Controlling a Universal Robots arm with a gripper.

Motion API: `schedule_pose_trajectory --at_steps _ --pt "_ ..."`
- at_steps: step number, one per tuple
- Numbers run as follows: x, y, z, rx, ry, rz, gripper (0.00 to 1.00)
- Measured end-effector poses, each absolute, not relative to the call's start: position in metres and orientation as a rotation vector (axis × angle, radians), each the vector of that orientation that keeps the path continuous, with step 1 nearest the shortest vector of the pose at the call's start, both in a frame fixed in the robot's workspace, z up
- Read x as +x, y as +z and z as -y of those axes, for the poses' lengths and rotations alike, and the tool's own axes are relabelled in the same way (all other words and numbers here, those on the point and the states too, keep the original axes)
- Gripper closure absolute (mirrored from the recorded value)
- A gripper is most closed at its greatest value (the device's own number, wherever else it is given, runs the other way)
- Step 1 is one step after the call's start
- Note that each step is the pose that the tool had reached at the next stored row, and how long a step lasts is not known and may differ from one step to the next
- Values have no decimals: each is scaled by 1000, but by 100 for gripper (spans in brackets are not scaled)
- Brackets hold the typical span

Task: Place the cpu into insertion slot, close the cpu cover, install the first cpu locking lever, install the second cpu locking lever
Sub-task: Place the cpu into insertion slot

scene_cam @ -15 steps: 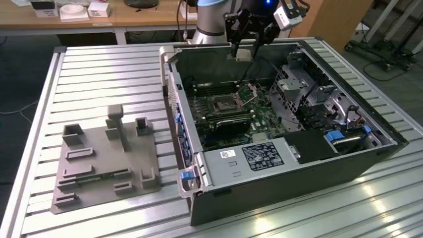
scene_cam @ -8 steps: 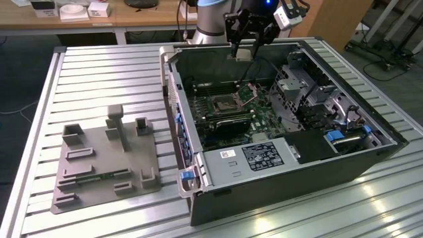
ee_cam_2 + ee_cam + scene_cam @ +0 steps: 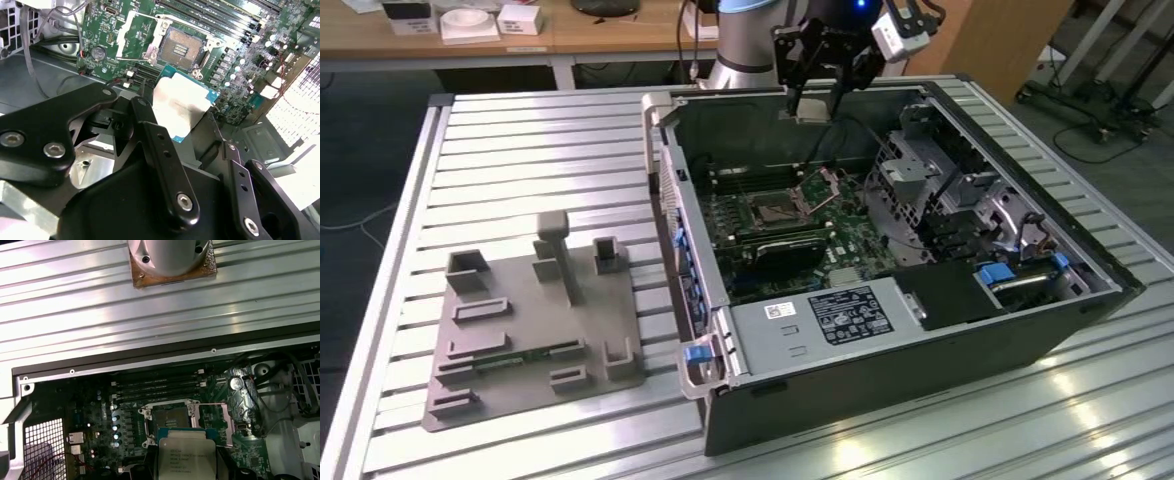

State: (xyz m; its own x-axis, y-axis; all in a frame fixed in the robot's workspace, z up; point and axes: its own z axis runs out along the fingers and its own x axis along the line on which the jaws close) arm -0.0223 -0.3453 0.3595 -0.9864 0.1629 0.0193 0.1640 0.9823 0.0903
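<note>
black two-finger claw (image 3: 814, 100): clenched on the small flat square silver-topped cpu (image 3: 182, 102), held level above the bare insertion slot (image 3: 170, 419); thin silver-frame cpu cover (image 3: 827, 184) stands raised, apparently leaving the slot accessible.

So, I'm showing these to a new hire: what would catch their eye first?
The open PC case on the slatted table, its motherboard bare, dominates the exterior view's right. Above it the gripper holds the cpu, with the socket open below and its cover raised. A grey fixture plate lies at the exterior view's left.
</note>
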Motion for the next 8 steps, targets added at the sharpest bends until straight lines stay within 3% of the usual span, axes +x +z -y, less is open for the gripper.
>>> schedule_pose_trajectory --at_steps 8 --pt "-22 359 345 -316 -144 3112 46"
